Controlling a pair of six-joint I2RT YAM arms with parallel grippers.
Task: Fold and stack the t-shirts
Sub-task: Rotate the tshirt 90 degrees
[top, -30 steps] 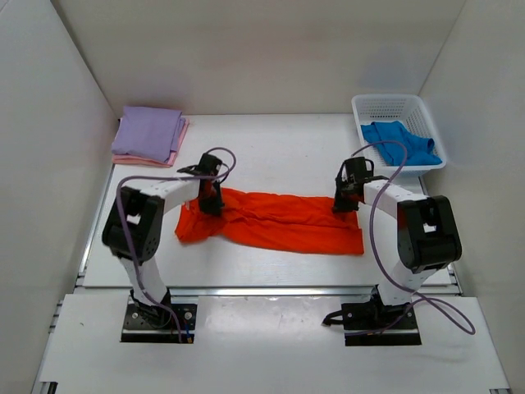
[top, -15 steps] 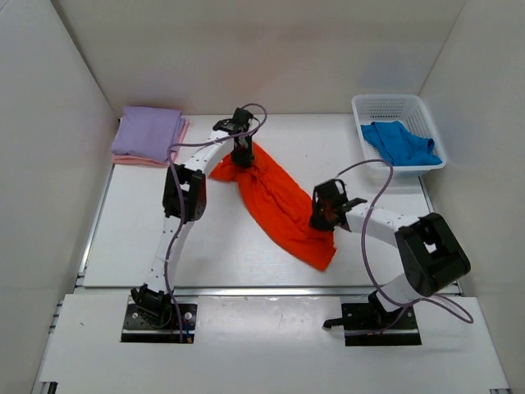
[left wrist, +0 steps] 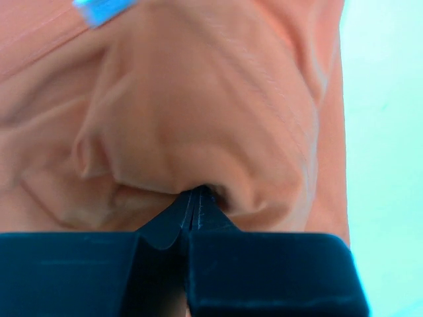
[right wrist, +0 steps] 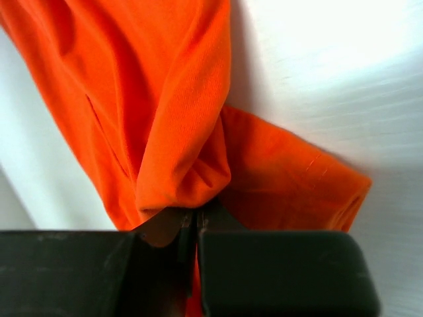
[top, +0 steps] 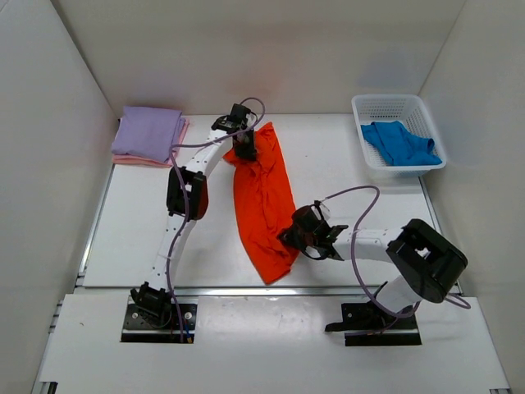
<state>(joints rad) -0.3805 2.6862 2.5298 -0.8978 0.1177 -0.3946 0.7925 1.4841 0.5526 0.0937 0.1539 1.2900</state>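
Observation:
The orange t-shirt [top: 264,201] lies stretched front to back down the table's middle, bunched into a long strip. My left gripper [top: 244,146] is shut on its far end, cloth pinched between the jaws [left wrist: 193,198]. My right gripper [top: 297,234] is shut on its right edge near the front, a fold of orange cloth [right wrist: 178,139] caught in it [right wrist: 195,214]. A lavender t-shirt [top: 148,133] lies folded on a pink t-shirt [top: 174,156] at the back left. A blue t-shirt [top: 399,142] rests in the basket.
The white mesh basket [top: 397,107] stands at the back right corner. White walls close in the table on three sides. The left arm reaches far across the table's left half; the right arm lies low along the front.
Both grippers swung the orange t-shirt round from lying left to right to lying front to back. The left gripper went to the back, the right gripper came forward and left.

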